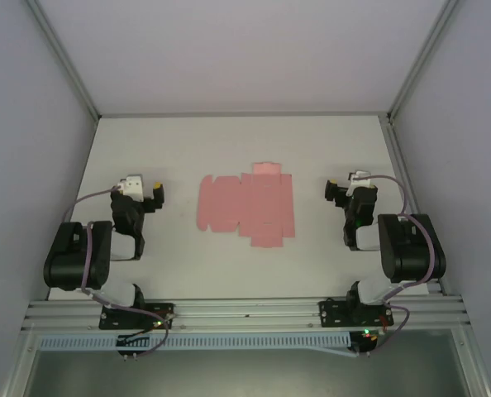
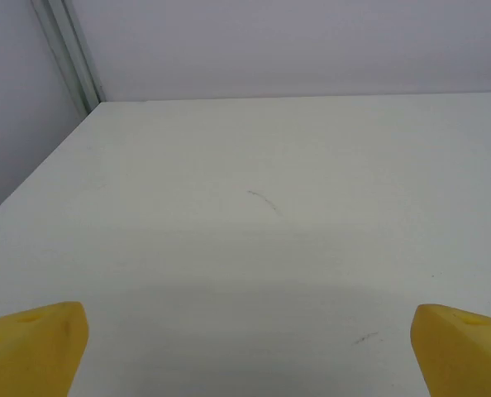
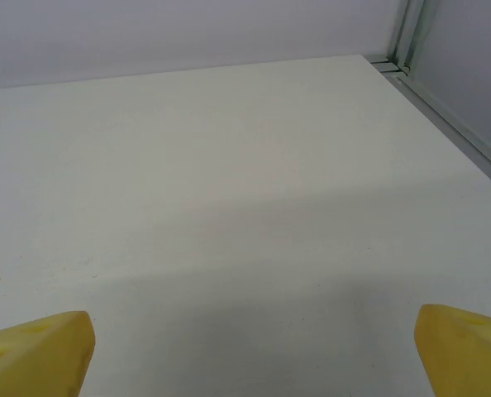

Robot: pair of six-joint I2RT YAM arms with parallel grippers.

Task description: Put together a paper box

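We found the white desk (image 1: 229, 149) carrying the paper box (image 1: 245, 207) as a flat pink die-cut sheet at its middle. No flap was raised, so we judged that folding had not begun. Our left hand (image 1: 156, 194) and right hand (image 1: 332, 190) flanked it, clear of the card, fingers spread wide and holding nothing. Next, we reckoned, one hand had to pin the sheet while the other lifted a flap.

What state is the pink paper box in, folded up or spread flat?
Spread flat. The paper box lies on the table as an unfolded sheet, its flaps sticking out at the edges, no wall raised.
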